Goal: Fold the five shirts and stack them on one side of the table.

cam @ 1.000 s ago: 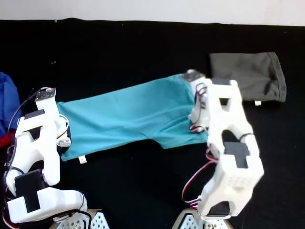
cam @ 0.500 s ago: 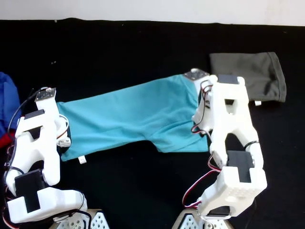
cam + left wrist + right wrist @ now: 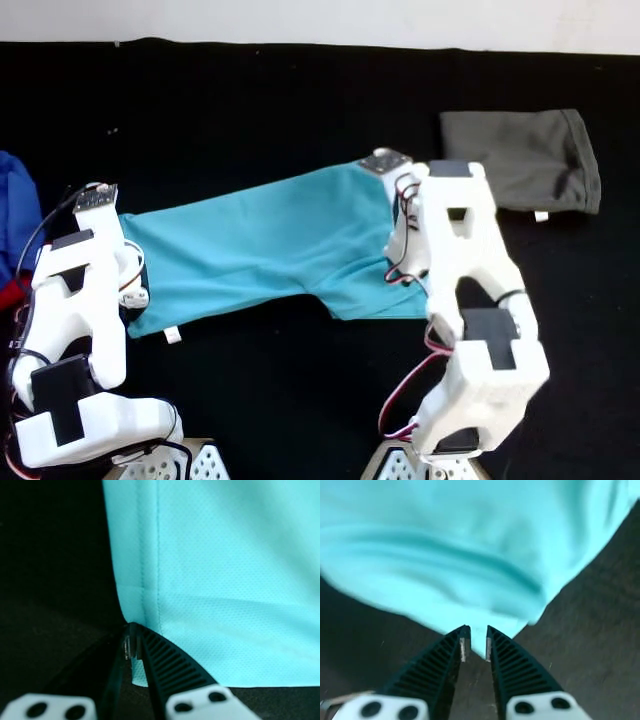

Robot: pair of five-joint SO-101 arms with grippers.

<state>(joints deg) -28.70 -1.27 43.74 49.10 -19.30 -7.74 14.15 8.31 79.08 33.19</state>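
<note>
The left fingers [image 3: 131, 644] are clamping tight on the shirt's [image 3: 225, 580] hem corner; the right fingers [image 3: 466, 645], barely parted, are over its other end.

- I read this as a robotics lab bench, not a home.
- Table [image 3: 250, 100] draped in black cloth, with a plain white wall [image 3: 320, 20] behind it.
- Left arm [image 3: 75, 300] and right arm [image 3: 470, 290]: white printed shells, bare servo wires [image 3: 405, 385], bases at the table's near edge.
- Teal shirt [image 3: 260, 240] and folded grey shirt [image 3: 520, 160] lie on the cloth.
</note>
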